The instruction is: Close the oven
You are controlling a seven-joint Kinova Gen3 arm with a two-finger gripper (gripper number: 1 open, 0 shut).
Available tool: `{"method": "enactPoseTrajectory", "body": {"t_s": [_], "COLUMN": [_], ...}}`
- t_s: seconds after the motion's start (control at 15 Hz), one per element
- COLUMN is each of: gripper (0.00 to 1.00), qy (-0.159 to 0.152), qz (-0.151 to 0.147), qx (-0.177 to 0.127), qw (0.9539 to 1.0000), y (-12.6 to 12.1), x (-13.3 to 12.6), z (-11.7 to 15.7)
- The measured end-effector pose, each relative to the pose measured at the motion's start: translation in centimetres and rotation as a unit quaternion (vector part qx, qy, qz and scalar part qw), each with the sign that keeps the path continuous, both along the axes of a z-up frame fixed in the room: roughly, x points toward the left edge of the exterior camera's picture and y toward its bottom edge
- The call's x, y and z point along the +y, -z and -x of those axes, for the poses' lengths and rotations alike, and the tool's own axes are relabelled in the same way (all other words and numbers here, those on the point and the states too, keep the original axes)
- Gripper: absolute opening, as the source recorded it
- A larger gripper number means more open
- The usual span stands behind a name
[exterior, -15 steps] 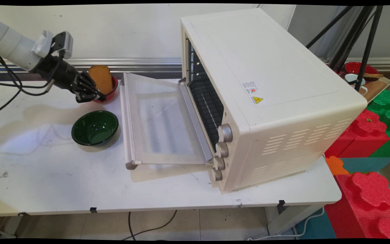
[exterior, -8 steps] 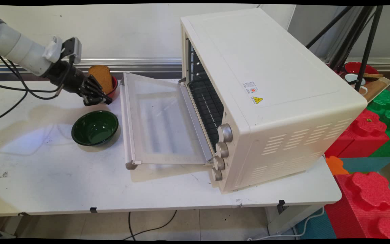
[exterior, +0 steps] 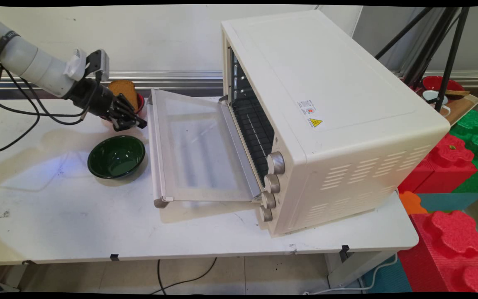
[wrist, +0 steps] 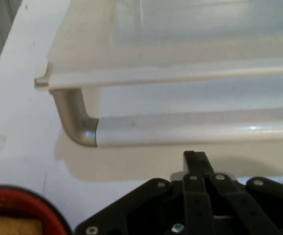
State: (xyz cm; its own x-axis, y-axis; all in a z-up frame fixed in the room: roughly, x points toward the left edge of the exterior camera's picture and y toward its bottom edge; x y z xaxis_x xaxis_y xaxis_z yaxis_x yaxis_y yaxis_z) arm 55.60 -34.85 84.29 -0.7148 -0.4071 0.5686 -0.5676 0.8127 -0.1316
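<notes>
My black gripper (exterior: pixel 134 121) is shut with nothing in it, low over the table just left of the open door (exterior: pixel 197 145) of the cream toaster oven (exterior: pixel 338 95). In the hand view its closed fingertips (wrist: pixel 195 159) point at the door's silver handle bar (wrist: pixel 180 129), a short gap away. The handle (exterior: pixel 154 158) runs along the door's left edge. Behind the gripper stands a red bowl (exterior: pixel 140 102) with a slice of brown bread (exterior: pixel 123 88) upright in it; in the hand view the red bowl (wrist: pixel 19 203) shows at the bottom left. A dark green bowl (exterior: pixel 116 156) sits empty in front of the gripper.
Black cables (exterior: pixel 19 112) hang from the arm over the table's left part. Off the table's right end lie red and green foam blocks (exterior: pixel 454 158), black tripod legs (exterior: pixel 442 50) and a wooden tray (exterior: pixel 461 106) with dishes. The oven's four knobs (exterior: pixel 273 182) face left.
The arm has moved right, carrying the gripper from beside the red bowl's left rim across its front to near the oven door's handle. The bowls and the oven have not moved.
</notes>
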Motion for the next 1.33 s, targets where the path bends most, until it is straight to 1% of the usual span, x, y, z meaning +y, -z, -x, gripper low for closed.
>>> {"method": "enactPoseTrajectory", "body": {"t_s": [0.4,0.67,1.07,1.33], "gripper": [0.0,0.0,0.0,0.0], "qy": [-0.001,-0.002,0.0,0.003], "qz": [0.012,0.024,0.041,0.057], "qx": [0.021,0.038,0.062,0.083], "qw": [0.9997,0.999,0.9973,0.9949], "y": [0.5,0.2,-1.3,-3.0], "x": [-0.2,-0.3,-0.4,-0.7], "z": [0.7,1.0,1.4,2.1]}}
